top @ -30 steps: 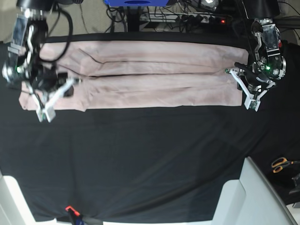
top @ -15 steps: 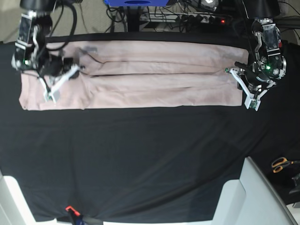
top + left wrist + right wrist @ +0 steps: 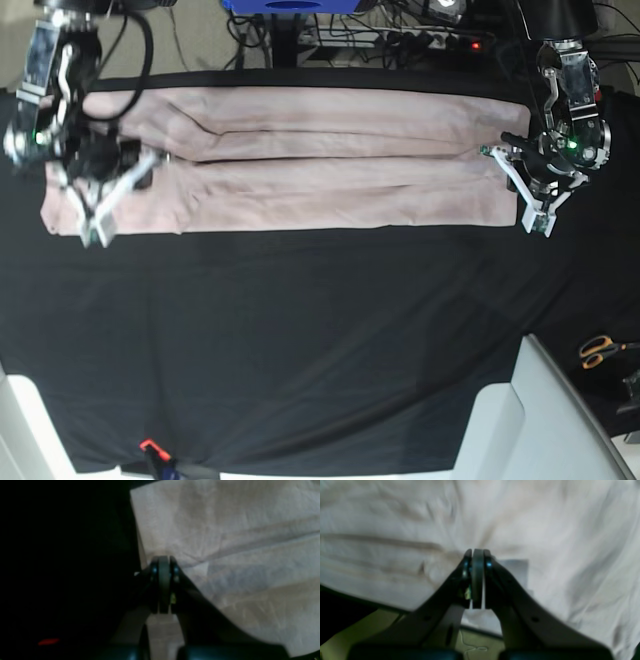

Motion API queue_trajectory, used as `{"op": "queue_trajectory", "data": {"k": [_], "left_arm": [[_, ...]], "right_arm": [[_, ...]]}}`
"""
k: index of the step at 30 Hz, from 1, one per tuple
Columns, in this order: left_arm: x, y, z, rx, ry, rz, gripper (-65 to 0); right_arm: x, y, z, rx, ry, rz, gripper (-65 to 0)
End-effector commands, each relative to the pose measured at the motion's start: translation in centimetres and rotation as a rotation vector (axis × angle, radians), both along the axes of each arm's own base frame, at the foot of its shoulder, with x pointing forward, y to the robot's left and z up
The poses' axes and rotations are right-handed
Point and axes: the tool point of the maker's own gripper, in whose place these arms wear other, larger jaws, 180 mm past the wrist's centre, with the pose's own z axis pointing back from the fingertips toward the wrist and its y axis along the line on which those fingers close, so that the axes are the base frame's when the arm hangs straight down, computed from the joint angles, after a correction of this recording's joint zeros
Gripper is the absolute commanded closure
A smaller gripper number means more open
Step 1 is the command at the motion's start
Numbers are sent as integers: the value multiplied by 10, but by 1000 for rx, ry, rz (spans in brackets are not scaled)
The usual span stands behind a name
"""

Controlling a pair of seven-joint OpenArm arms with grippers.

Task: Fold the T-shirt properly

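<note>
The pale pink T-shirt (image 3: 320, 165) lies folded into a long strip across the back of the black table covering (image 3: 300, 330). My left gripper (image 3: 512, 180) is on the base view's right, at the shirt's right end. In the left wrist view it (image 3: 163, 561) is shut, with its tip above the cloth near its edge (image 3: 225, 542). My right gripper (image 3: 108, 200) hangs over the shirt's left end, shut (image 3: 477, 553) above the wrinkled cloth (image 3: 545, 530) near a small label (image 3: 516, 567). Whether either gripper pinches cloth does not show.
Orange-handled scissors (image 3: 600, 350) lie at the right edge. A white bin (image 3: 540, 420) stands at the front right. Cables and a power strip (image 3: 430, 40) run behind the table. A small red-orange item (image 3: 150, 445) sits at the front edge.
The right arm swung toward the back of the table over the shirt's left end, then came back down toward the front. The left arm has stayed still.
</note>
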Motion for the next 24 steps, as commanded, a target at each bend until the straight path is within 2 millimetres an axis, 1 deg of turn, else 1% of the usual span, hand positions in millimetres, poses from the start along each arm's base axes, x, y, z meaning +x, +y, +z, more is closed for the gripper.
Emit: {"op": "queue_trajectory", "data": {"k": [1, 2, 3, 4, 5, 7, 8, 10, 12, 14, 17, 19, 21, 23, 24], "left_arm": [[9, 7, 11, 16, -39, 1, 0], [8, 7, 12, 14, -41, 2, 0], [8, 8, 12, 14, -43, 6, 0], [7, 13, 14, 17, -47, 20, 0], [5, 18, 15, 20, -50, 37, 0], [3, 26, 17, 22, -54, 64, 0], [3, 28, 17, 23, -56, 70, 0], [3, 30, 19, 26, -60, 73, 0], [4, 30, 19, 27, -62, 72, 0], [4, 30, 19, 27, -62, 72, 0], [4, 30, 19, 26, -61, 71, 0], [4, 30, 19, 26, -61, 71, 0], [4, 30, 20, 27, -63, 70, 0], [4, 30, 20, 27, -64, 70, 0], [5, 29, 21, 29, -68, 68, 0]], "right_arm": [[12, -6, 9, -5, -50, -11, -5], [16, -8, 11, -7, -55, -23, -5], [18, -16, 12, -16, -53, -56, -5], [19, -30, 13, -31, -55, -109, -5], [21, -39, 13, -37, -63, -145, -5], [22, -48, 4, -37, -70, -173, -5], [23, -56, 0, -47, -67, -177, -5], [21, -65, -13, -47, -42, -191, -5], [22, -72, -23, -44, -31, -209, -5], [21, -80, -28, -52, -29, -223, -5], [15, -87, -38, -56, -5, -235, -5], [12, -93, -41, -65, 0, -242, -5], [11, -96, -43, -68, -1, -259, -5], [8, -98, -43, -76, 2, -277, -3], [9, -98, -39, -79, -11, -274, -2]]}}
